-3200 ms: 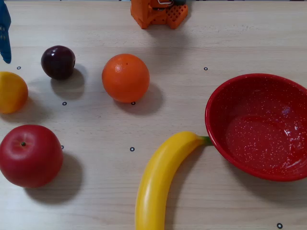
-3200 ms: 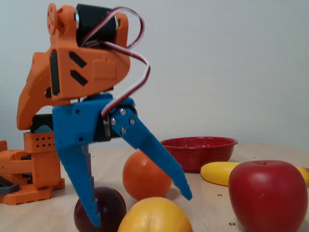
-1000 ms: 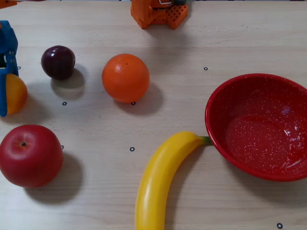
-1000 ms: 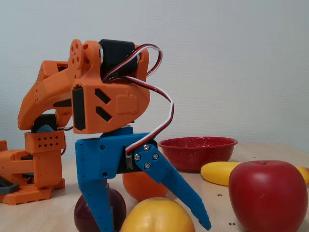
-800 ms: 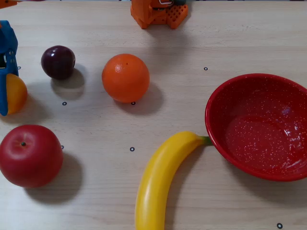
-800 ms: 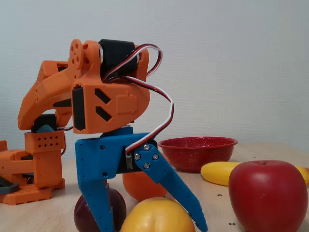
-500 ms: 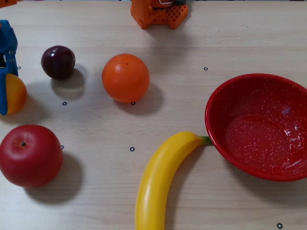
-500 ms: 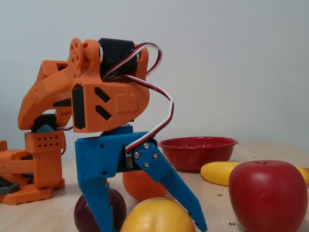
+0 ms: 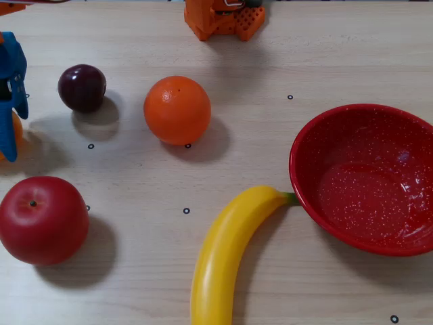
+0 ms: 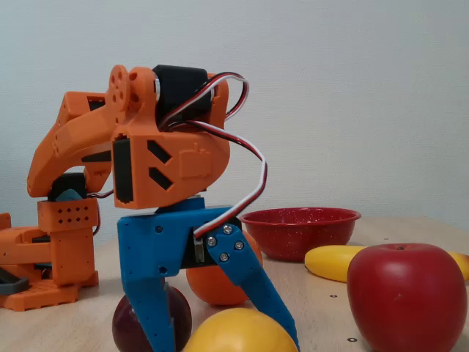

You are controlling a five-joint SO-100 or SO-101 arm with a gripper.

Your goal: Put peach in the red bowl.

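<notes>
The blue gripper (image 10: 223,341) has its two fingers spread a bit, one on each side of the peach (image 10: 238,331). Whether they have a firm hold on it cannot be told. In the side fixed view the peach sits low at the front, between the fingers. It is round, so it has no long side and points no way. From above, only a thin slice of peach (image 9: 16,128) shows at the left edge, behind the gripper (image 9: 9,101). Nearby are a dark plum (image 9: 82,87), an orange (image 9: 177,110), a red apple (image 9: 42,219) and a banana (image 9: 223,257). The red bowl (image 9: 369,177) is far to the right, empty.
</notes>
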